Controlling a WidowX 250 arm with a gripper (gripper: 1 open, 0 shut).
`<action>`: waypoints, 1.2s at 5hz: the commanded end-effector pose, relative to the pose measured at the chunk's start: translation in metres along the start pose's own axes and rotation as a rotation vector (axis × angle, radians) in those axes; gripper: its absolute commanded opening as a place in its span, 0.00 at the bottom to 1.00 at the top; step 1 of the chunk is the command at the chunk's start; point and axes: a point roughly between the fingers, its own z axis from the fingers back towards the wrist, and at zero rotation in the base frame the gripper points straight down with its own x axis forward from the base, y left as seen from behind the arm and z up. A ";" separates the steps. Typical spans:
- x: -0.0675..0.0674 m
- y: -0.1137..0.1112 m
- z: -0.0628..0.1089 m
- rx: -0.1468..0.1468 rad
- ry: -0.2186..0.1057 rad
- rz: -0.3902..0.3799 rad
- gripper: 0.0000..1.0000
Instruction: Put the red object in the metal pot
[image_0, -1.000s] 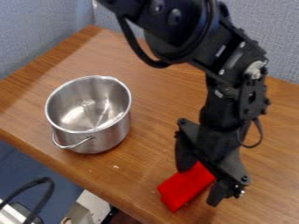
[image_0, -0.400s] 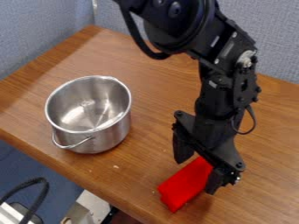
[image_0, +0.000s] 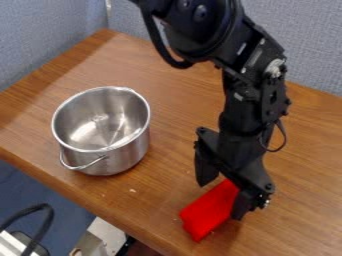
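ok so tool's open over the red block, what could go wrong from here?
1. The red object lies a little way in from the near table edge, fully on the table; a nudge from the open tool could push it off.
2. The tool covers only the block's far end, so an off-centre grip may let it swing.
3. The metal pot sits well to the left; a loose grip could drop it during the carry.

The black arm is bent over from the upper part of the frame, with its wrist turned so that the gripper (image_0: 229, 196) is pointed straight down. The 2 jaws are held wide apart, 1 on each side. The fingertips are set low, close to the table level.
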 end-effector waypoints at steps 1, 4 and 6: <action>0.009 0.007 0.005 0.006 -0.033 0.023 1.00; 0.010 0.012 0.000 0.013 -0.031 0.051 1.00; 0.012 0.014 -0.001 0.022 -0.031 0.064 1.00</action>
